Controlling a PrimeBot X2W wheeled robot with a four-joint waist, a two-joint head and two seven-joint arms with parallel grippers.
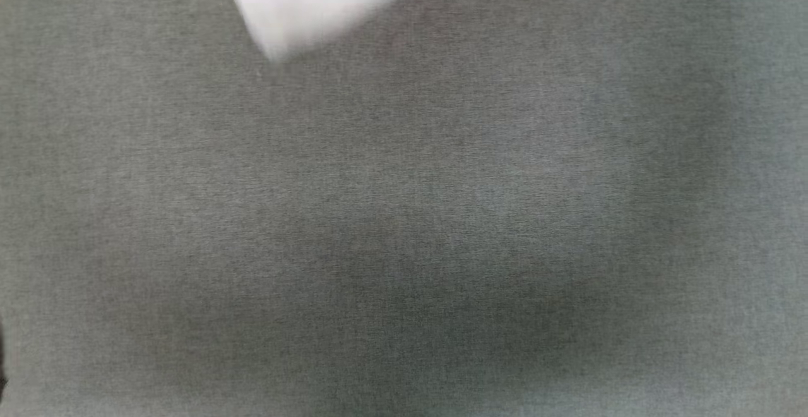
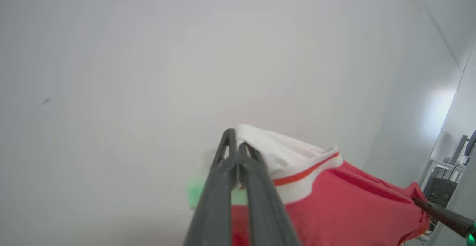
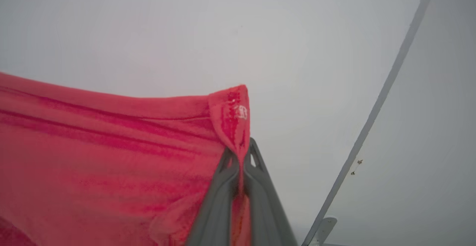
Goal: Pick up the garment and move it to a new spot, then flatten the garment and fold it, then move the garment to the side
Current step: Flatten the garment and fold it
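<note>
Garment [image 3: 111, 156] clamped in both end effectors [image 2: 237, 141] [image 3: 241, 153]

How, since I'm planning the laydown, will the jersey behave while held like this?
Probably floppy: the jersey creases and bunches where the left gripper and right gripper pinch it. Likely light: two small pinches carry it. It could slip, since the right gripper holds only a corner.

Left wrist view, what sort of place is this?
Probably an indoor lab or workroom: plain white walls, a shelf holding a dark box, and a grey fabric work surface.
</note>
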